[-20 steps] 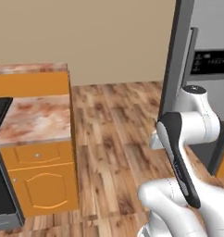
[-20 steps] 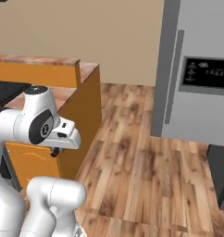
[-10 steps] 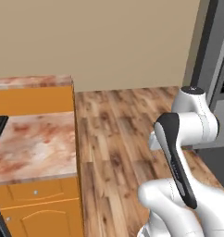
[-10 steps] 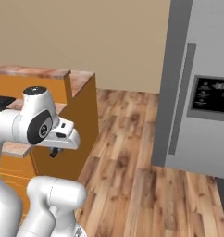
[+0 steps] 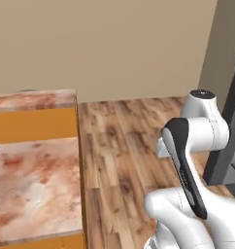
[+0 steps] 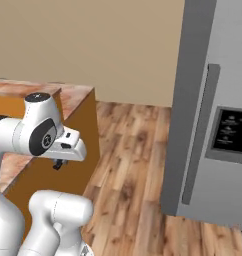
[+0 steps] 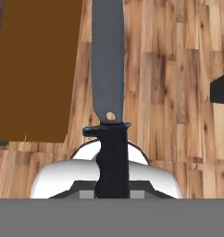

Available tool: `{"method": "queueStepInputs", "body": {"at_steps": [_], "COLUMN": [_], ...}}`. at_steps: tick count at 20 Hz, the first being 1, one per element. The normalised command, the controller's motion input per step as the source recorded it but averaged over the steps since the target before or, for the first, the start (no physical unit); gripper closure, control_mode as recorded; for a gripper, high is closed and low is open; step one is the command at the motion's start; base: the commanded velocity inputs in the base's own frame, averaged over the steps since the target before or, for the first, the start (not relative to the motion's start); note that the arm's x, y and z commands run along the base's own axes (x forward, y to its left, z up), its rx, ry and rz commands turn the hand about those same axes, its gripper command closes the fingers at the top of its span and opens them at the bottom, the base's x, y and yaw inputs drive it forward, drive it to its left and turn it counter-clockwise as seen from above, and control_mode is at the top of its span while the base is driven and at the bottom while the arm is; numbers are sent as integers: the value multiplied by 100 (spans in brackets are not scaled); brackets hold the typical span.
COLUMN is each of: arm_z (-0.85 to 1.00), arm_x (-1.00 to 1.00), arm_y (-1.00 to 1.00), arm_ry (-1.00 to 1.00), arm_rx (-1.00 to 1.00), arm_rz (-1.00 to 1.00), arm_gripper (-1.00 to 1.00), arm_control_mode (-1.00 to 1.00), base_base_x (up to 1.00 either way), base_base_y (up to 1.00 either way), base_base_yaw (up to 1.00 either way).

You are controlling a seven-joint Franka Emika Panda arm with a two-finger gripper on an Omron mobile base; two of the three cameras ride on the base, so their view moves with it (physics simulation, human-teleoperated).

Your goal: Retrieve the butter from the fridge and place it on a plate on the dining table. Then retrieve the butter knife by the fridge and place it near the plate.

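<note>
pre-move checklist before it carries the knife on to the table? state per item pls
1. Butter knife in the gripper: ok, the dark handle runs down between the fingers and the grey blade points away over the wood floor.
2. Gripper shut on the handle: ok.
3. Fridge door closed: no, it stands open in the right base view, with its bar handle and black panel facing out.
4. Floor between base and counter free: ok, bare planks in both base views.
5. Dining table top reachable: ok, its marbled top lies to the arm's left.
6. Plate and butter in place: cannot tell.
</note>
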Motion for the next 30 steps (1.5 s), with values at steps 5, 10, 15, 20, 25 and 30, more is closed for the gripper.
{"method": "queueStepInputs", "body": {"at_steps": [5, 10, 15, 20, 25, 30], "arm_z": [0, 0, 0, 0, 0, 0], "arm_x": [0, 0, 0, 0, 0, 0], "arm_y": [0, 0, 0, 0, 0, 0], "arm_ry": [0, 0, 0, 0, 0, 0], "arm_rx": [0, 0, 0, 0, 0, 0], "arm_rz": [0, 0, 0, 0, 0, 0], "arm_gripper": [100, 100, 100, 100, 100, 100], "arm_control_mode": [100, 100, 100, 100, 100, 100], "base_base_x": [100, 76, 71, 98, 99, 100], "base_base_y": [11, 50, 38, 0, 1, 0], "base_base_yaw": [-7, -14, -9, 0, -1, 0]}}
